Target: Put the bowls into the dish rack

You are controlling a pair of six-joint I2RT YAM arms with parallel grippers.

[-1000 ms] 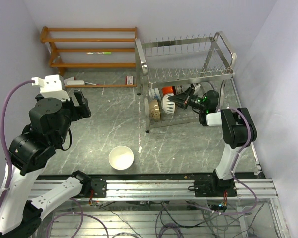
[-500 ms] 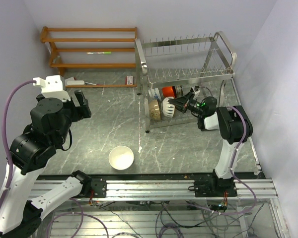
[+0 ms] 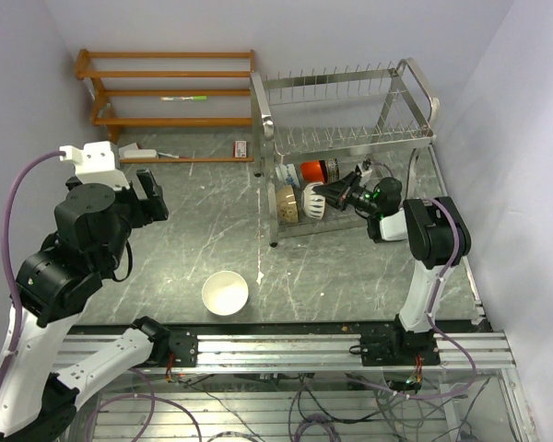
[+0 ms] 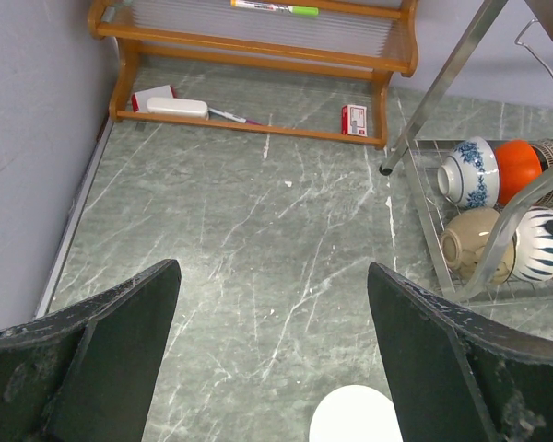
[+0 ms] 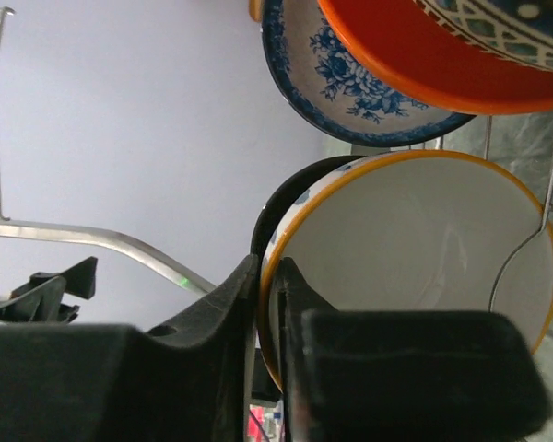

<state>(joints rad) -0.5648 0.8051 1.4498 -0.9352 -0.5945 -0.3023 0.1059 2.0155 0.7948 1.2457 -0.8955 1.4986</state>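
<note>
— From above, where do the bowls sit?

— A white bowl stands alone on the counter, near the front rail. The others are on the lower tier of the dish rack. A cream-tan bowl and a striped bowl are in front, with a red-orange bowl behind them. The right pincer reaches into that tier at the striped bowl. The left pincer hangs over the counter's left side, well apart from every bowl.

— And the left wrist view?

— Its two fingers stand wide apart with nothing between them, only bare counter below. The white bowl's edge shows at the bottom. At the right, in the rack, a blue-and-white patterned bowl lies on its side, touching the red-orange one. The cream-tan and striped bowls lie side by side, nearer the camera. An orange wooden shelf stands along the far wall.

— The right wrist view?

— The fingers are pressed close on the rim of the striped bowl, whose white inside and orange edge face the camera. The patterned and red-orange bowls are above it.
</note>
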